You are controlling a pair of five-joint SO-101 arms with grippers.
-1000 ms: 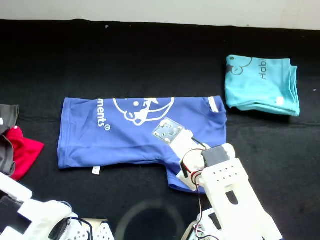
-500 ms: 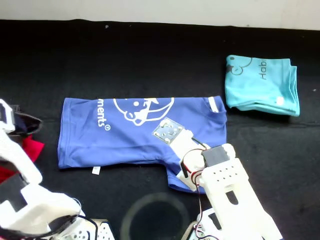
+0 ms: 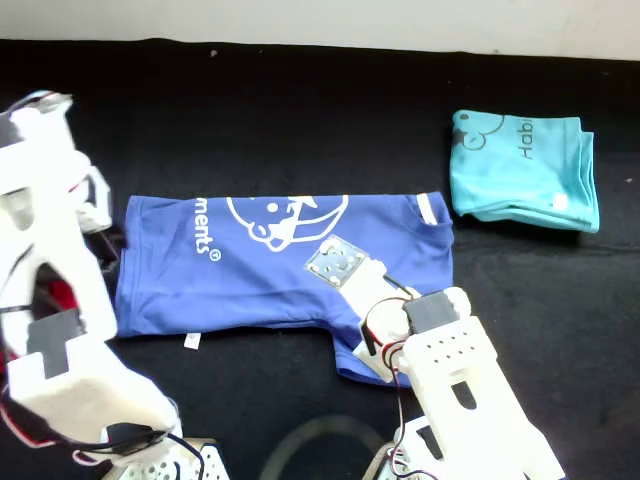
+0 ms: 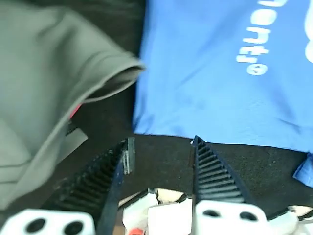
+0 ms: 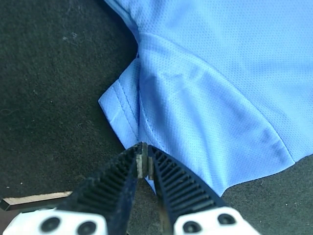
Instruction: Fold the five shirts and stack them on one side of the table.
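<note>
Slipping threatens if the right end effector [image 5: 145, 162] (pressed together at the hem) tugs the blue shirt [image 3: 250, 280] by its lower-centre sleeve.

A blue mesh-knit shirt [image 5: 210, 73] lies folded in half on the black cloth-covered desk [image 5: 49, 93], its short sleeve [image 5: 128, 110] with a stitched hem jutting out over the dark surface. The right gripper [image 5: 145, 166], with black ribbed fingers [image 5: 110, 185], has its jaws pressed together at the sleeve's hem corner, blue fabric showing between them
</note>
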